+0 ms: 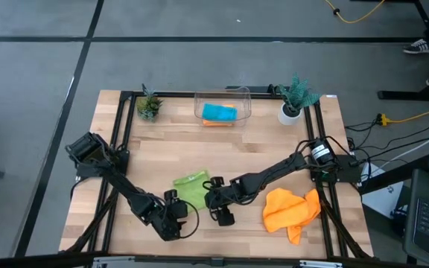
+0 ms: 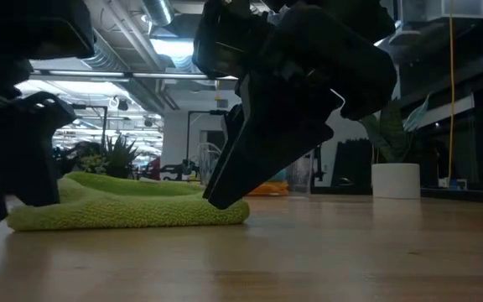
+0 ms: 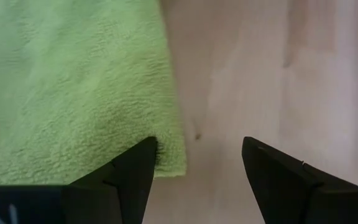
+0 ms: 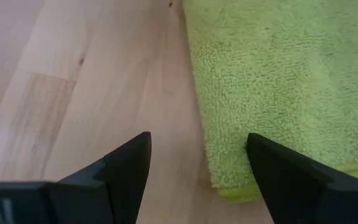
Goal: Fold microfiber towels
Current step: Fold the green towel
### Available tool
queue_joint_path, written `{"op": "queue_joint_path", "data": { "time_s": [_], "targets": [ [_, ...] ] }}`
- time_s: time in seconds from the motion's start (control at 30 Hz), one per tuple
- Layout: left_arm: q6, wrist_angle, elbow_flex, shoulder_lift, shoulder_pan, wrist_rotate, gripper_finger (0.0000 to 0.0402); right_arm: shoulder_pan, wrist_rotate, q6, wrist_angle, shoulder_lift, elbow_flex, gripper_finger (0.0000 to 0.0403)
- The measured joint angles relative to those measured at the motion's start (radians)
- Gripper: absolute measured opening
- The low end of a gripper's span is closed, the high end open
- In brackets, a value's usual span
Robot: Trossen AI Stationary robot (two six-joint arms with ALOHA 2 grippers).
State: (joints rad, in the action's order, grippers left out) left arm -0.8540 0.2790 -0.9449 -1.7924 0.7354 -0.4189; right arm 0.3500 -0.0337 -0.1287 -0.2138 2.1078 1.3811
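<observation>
Both dark two-finger grippers are hanging low at the bottom centre of the overhead shot, the left gripper (image 1: 176, 217) and right gripper (image 1: 220, 209) each spread open and holding nothing, flanking the folded lime green microfiber towel (image 1: 192, 187) that's lying flat on the wooden table (image 1: 252, 145). A crumpled orange microfiber towel (image 1: 291, 211) is sitting at lower right. Farther up, a teal-blue towel (image 1: 219, 112) is resting inside the clear plastic bin (image 1: 243, 99) at top centre.

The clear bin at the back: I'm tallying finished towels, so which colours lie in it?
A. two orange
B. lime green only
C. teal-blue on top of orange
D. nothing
C: in the high view the clear bin holds a teal-blue towel with an orange edge showing under it; the lime green towel lies on the table.
</observation>
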Motion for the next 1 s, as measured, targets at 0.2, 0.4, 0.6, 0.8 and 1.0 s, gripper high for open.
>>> {"op": "queue_joint_path", "data": {
  "time_s": [0.2,0.4,0.6,0.8,1.0],
  "targets": [
    [0.027,0.03,-0.089,0.0,0.001,0.03,0.0232,0.003,-0.026,0.004,-0.035,0.0,0.042,0.0266],
    [0.06,0.143,-0.131,0.002,0.001,-0.015,0.0232,0.005,-0.026,0.032,-0.074,-0.002,0.063,0.0266],
    [0.029,0.202,-0.13,0.002,-0.003,-0.061,0.0232,0.006,-0.027,0.039,-0.115,-0.002,0.062,0.0266],
    [0.026,0.186,-0.13,-0.02,-0.009,-0.051,0.0231,0.006,-0.027,0.059,-0.103,0.023,0.053,0.0266],
    [-0.002,0.184,-0.13,-0.072,-0.009,-0.042,0.0231,0.006,-0.031,0.034,-0.098,0.051,0.055,0.0266]
  ]
}}
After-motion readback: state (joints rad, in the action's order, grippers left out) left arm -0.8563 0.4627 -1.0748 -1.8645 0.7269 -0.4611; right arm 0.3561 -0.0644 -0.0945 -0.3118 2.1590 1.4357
